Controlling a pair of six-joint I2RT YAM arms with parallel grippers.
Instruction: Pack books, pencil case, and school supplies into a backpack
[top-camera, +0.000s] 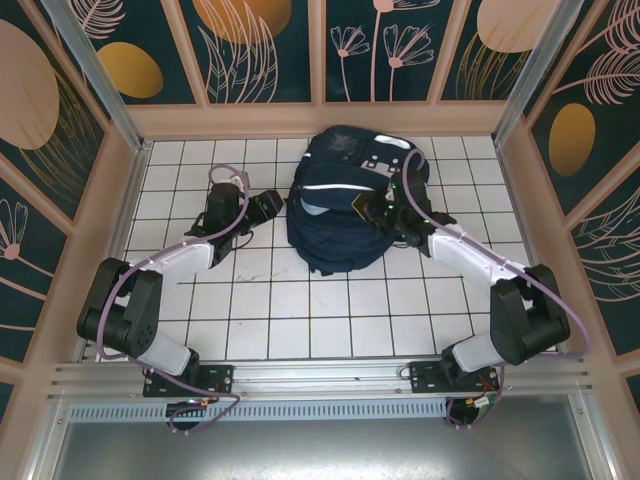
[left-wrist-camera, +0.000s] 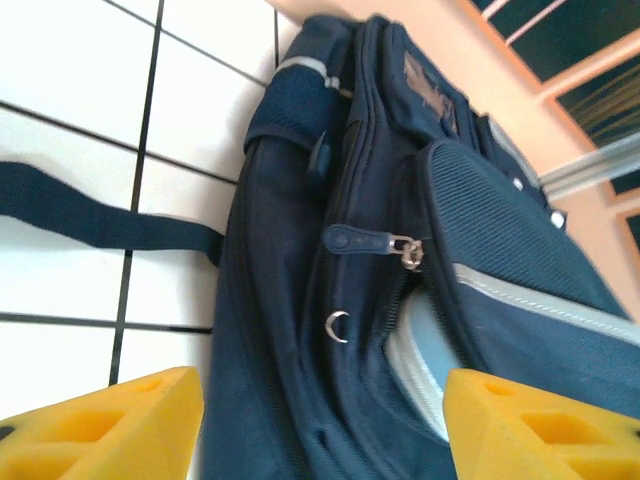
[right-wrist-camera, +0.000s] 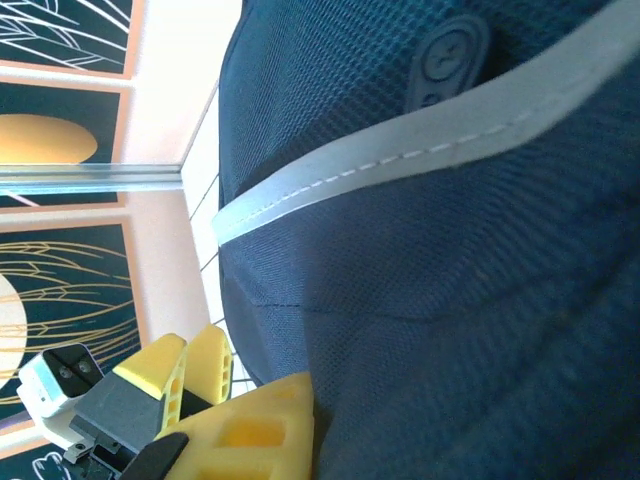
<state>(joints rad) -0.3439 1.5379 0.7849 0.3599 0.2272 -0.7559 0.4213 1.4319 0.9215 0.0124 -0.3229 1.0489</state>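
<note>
The dark navy backpack (top-camera: 335, 215) with its white stripe lies at the back middle of the tiled table. My left gripper (top-camera: 275, 207) hovers just left of it, open; in the left wrist view the yellow fingers (left-wrist-camera: 110, 425) stand wide apart with the backpack seen between them (left-wrist-camera: 322, 385). Ahead of them a zipper pull (left-wrist-camera: 365, 241) hangs over a part-open zip. A white and light-blue edge (left-wrist-camera: 425, 350), perhaps one of the books, shows inside. My right gripper (top-camera: 373, 208) rests on the backpack's front, shut on its fabric (right-wrist-camera: 325, 400). The pencil case and school supplies are hidden.
A loose navy strap (left-wrist-camera: 90, 215) lies across the white tiles to the left of the backpack. Dark teal walls (top-camera: 320, 120) with peach frames close the table in at the back and both sides. The left gripper's fingers (right-wrist-camera: 180, 370) show beyond the backpack in the right wrist view.
</note>
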